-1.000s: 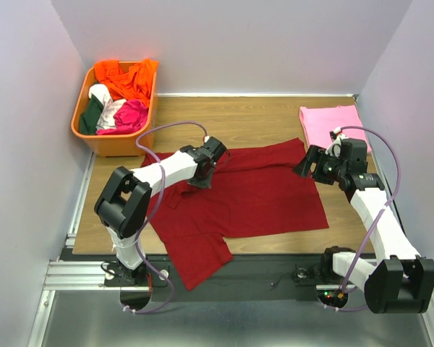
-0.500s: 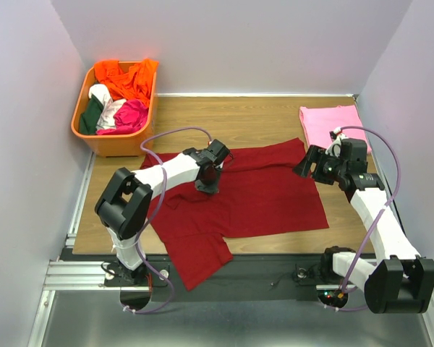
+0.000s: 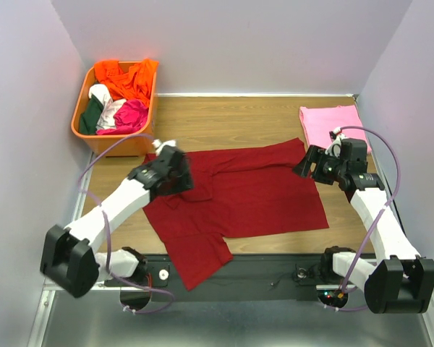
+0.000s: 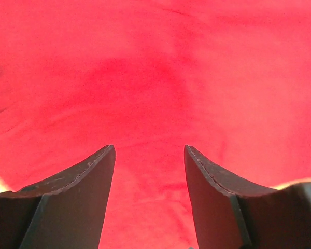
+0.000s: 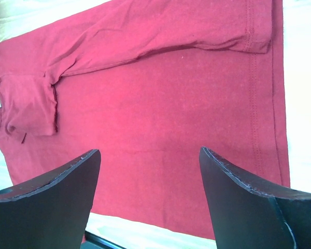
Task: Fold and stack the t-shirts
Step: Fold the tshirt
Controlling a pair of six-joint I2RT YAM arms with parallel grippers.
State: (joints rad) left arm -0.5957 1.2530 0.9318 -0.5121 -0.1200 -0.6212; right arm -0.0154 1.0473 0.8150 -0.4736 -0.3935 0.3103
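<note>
A dark red cotton short-sleeved t-shirt [image 3: 253,191] lies spread flat across the middle of a wooden table [image 3: 231,119], one sleeve hanging over the near edge. A folded light pink t-shirt [image 3: 329,121] sits at the far right corner. The left gripper [image 3: 175,173] hovers over the red shirt's left side, jaws parted and gripping nothing. The right gripper [image 3: 301,168] hangs by the shirt's far right corner, jaws wide and empty. An orange plastic basket [image 3: 119,144] of clothes occupies the far left corner.
</note>
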